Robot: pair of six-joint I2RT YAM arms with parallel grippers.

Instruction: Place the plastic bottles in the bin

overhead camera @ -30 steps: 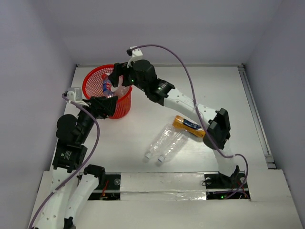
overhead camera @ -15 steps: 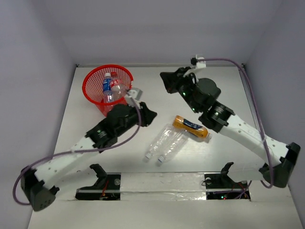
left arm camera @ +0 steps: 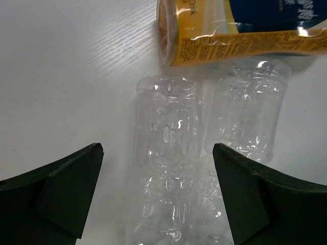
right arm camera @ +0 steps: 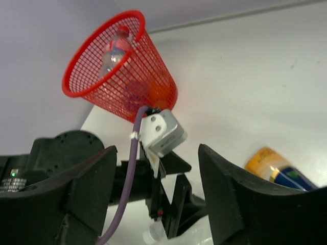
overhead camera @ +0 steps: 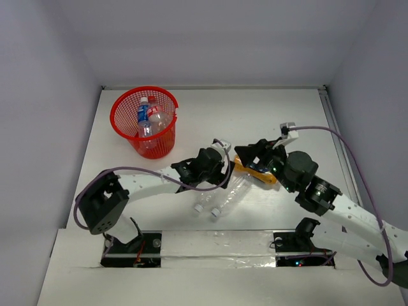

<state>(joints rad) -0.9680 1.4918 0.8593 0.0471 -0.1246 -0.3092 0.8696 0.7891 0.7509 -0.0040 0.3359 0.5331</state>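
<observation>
Two clear bottles [overhead camera: 224,194] lie side by side on the table, and the orange bottle [overhead camera: 256,170] with a dark label lies across their far ends. My left gripper [overhead camera: 226,172] is open and hovers low over them. In the left wrist view one clear bottle [left arm camera: 166,168] lies between the open jaws [left arm camera: 158,189], the second clear bottle [left arm camera: 249,117] is right of it, and the orange bottle [left arm camera: 235,30] is beyond. My right gripper [overhead camera: 250,158] is open and empty just above the orange bottle [right arm camera: 276,168]. The red bin [overhead camera: 144,120] at the far left holds several bottles [overhead camera: 148,116].
The two grippers are close together over the bottle group. In the right wrist view, the left arm's wrist camera [right arm camera: 164,133] and purple cable [right arm camera: 132,153] sit between the open right fingers [right arm camera: 230,194], with the bin [right arm camera: 120,66] behind. White walls enclose the table.
The left arm has swung from beside the bin to the clear bottles. The right arm has come from the far middle down to the orange bottle. The bottles have not moved.
</observation>
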